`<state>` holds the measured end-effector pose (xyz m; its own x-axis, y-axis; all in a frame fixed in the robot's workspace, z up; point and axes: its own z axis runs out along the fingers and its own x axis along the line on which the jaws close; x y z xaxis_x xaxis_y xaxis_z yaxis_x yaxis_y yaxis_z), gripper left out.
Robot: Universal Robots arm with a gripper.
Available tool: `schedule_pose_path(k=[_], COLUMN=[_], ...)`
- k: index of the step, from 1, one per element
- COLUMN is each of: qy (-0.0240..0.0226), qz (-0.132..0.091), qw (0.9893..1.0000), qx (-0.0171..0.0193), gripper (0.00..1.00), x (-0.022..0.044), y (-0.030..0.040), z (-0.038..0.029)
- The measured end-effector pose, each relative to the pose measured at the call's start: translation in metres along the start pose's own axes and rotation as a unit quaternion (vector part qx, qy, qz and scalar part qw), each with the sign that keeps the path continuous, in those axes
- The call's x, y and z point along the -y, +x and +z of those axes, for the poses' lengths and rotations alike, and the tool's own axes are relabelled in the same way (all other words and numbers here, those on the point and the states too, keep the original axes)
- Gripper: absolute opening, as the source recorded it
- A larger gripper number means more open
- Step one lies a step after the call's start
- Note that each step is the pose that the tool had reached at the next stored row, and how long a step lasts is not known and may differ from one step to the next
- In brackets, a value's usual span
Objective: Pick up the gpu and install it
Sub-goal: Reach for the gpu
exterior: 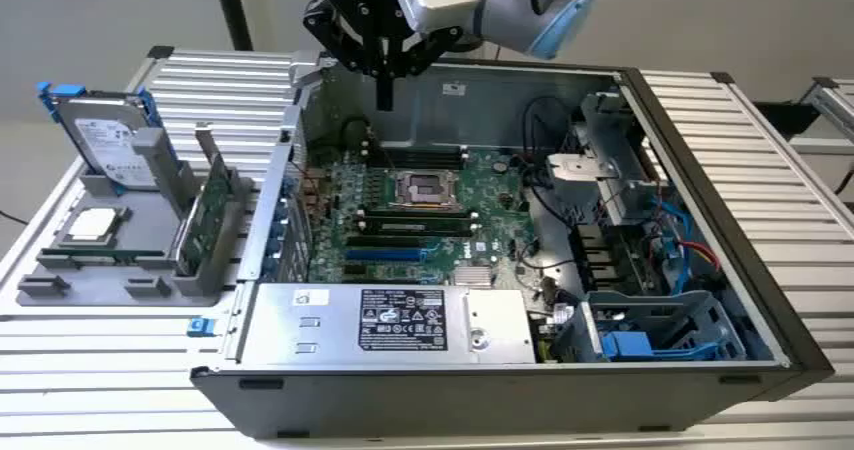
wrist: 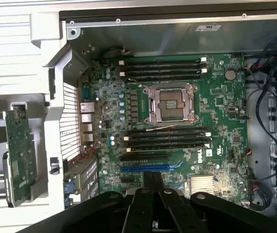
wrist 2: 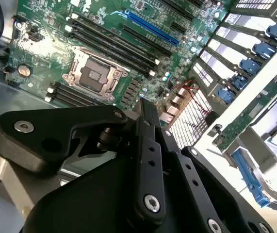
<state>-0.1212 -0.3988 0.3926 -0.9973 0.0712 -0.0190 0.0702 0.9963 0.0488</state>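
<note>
The gpu [exterior: 214, 213] stands on edge in a grey holder [exterior: 94, 282], at the exterior view's left, just outside the open computer case [exterior: 694, 150]. Its green circuit board face shows in both wrist views [wrist: 19, 155] [wrist 2: 252, 114]. My gripper [exterior: 384, 96] hangs over the back part of the case, above the motherboard [exterior: 414, 210] and well apart from the gpu. Its black fingers [wrist: 149, 182] are shut together with nothing between them, also seen in the second wrist view [wrist 2: 147, 116]. A blue slot [wrist: 145, 169] lies on the board below the fingertips.
A silver hard drive in a blue frame [exterior: 114, 145] and a small square processor chip [exterior: 91, 225] sit in the same holder. Inside the case are the empty processor socket [exterior: 427, 187], a power supply [exterior: 400, 320], cables [exterior: 681, 245] and a drive cage [exterior: 654, 330].
</note>
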Motion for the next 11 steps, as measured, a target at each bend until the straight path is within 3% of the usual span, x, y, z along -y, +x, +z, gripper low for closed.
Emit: schedule_pose_path(k=[11], qy=[0.0], qz=[0.0], qw=[1.0], qx=[0.0], gripper=[0.0], x=[0.0], y=[0.0], z=[0.0])
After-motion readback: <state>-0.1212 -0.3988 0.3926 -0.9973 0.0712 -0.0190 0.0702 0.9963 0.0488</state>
